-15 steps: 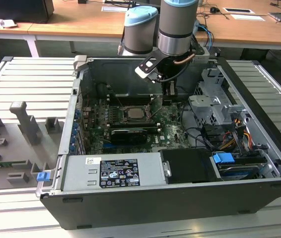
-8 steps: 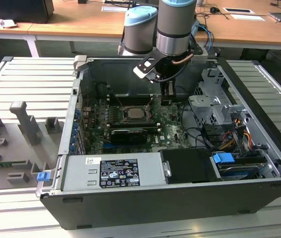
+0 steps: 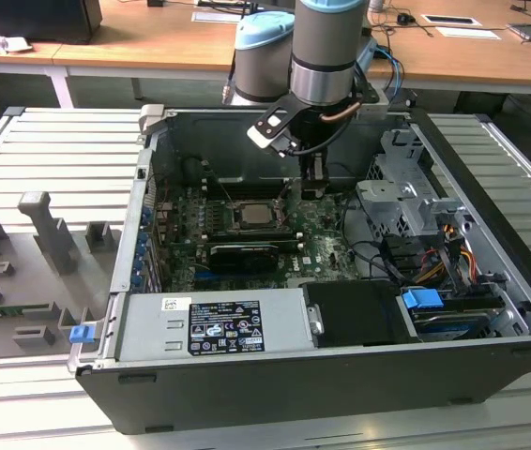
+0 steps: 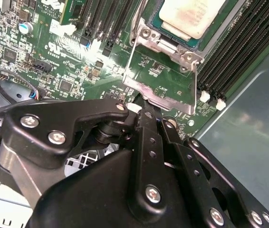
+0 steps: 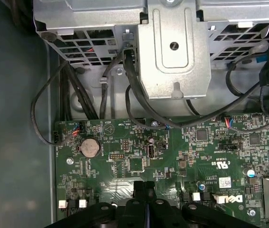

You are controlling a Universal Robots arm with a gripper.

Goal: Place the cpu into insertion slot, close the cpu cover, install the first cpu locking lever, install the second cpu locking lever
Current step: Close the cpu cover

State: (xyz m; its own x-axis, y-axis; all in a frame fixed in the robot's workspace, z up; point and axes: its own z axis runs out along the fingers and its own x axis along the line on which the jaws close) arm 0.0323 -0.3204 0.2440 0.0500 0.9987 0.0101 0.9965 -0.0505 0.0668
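The cpu [image 3: 251, 216] lies flat in the insertion slot [image 3: 247, 231] on the green motherboard; in the second wrist view its pale metal top [image 4: 191, 16] sits inside the slot's metal rim [image 4: 160, 42]. The cpu cover [image 4: 153, 95] is a silver frame raised on its hinge beside the slot, and the board shows through its window. My gripper [image 4: 156, 116] is shut, its black fingertips right against the cover's free edge. In the exterior view the gripper [image 3: 312, 187] hangs just to the right of the slot. The first wrist view shows the closed fingers [image 5: 144, 185] over the board.
Black memory slots [image 4: 239, 52] run beside the socket. A metal drive cage [image 3: 402, 197] and loose cables [image 3: 434, 262] fill the case on the exterior view's right. The power supply [image 3: 214, 323] lies along the near wall. Grey fixtures [image 3: 40, 253] stand outside on the left.
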